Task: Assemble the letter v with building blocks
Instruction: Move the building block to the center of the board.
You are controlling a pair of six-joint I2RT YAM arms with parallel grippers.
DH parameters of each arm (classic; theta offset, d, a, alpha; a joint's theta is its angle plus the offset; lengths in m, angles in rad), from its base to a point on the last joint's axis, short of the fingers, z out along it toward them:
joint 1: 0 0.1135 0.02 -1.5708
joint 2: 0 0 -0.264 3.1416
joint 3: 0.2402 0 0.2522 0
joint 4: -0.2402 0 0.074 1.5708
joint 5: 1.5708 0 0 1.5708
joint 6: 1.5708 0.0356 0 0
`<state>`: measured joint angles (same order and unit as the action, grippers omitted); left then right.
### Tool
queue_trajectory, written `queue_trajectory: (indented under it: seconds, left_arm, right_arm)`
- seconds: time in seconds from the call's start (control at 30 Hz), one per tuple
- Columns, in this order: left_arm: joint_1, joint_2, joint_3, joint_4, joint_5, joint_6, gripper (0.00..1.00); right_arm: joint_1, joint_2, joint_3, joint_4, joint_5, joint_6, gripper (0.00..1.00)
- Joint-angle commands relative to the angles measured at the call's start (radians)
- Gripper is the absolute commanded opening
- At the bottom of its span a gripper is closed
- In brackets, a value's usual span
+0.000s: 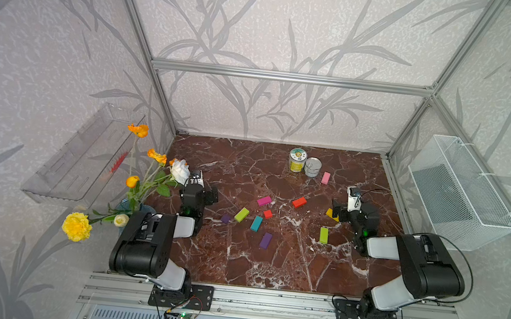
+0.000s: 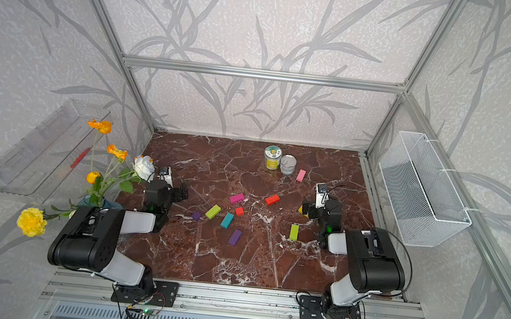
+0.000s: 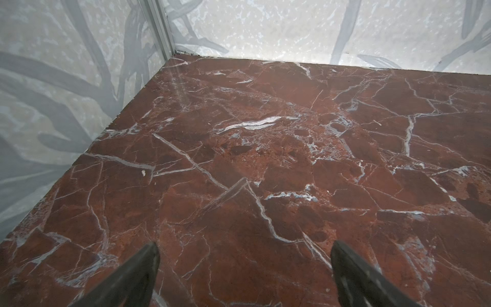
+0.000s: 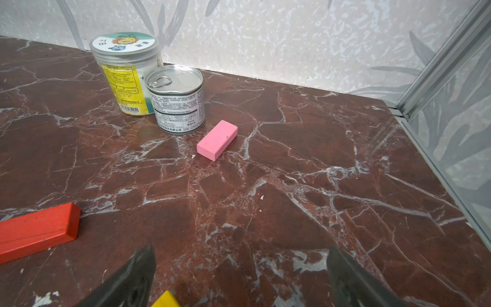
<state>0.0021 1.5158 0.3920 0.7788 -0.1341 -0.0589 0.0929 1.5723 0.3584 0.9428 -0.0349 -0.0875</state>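
Observation:
The building blocks lie scattered and apart on the marble table (image 1: 269,265); no letter v is in view. At mid-table are a magenta block (image 1: 264,200), a red brick (image 1: 299,202), a red cube (image 1: 268,213), a lime brick (image 1: 241,214), a purple cube (image 1: 225,218), a teal brick (image 1: 256,223) and a purple brick (image 1: 265,240). Another lime brick (image 1: 324,235) lies to the right. A pink brick (image 4: 217,139) lies ahead of my open, empty right gripper (image 4: 240,249). A yellow block (image 4: 166,300) sits just under it. My left gripper (image 3: 245,245) is open over bare marble.
Two cans, one with a yellow label (image 1: 297,160) and one silver (image 1: 313,167), stand at the back next to the pink brick. A vase of flowers (image 1: 134,193) stands by the left arm. A clear tray (image 1: 79,161) and a white mesh basket (image 1: 460,195) hang on the side walls.

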Motion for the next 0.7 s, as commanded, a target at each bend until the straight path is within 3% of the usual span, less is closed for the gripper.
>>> queue_trajectory:
  seconds: [0.0,0.67]
  left_arm:
    - [0.006,0.009,0.022,0.019,-0.012,0.013,1.0]
    - [0.009,0.009,0.023,0.016,-0.005,0.01,0.99]
  right_arm:
    - [0.005,0.011,0.015,0.035,0.006,-0.004,0.99]
    - [0.005,0.011,0.022,0.022,0.035,0.006,0.99]
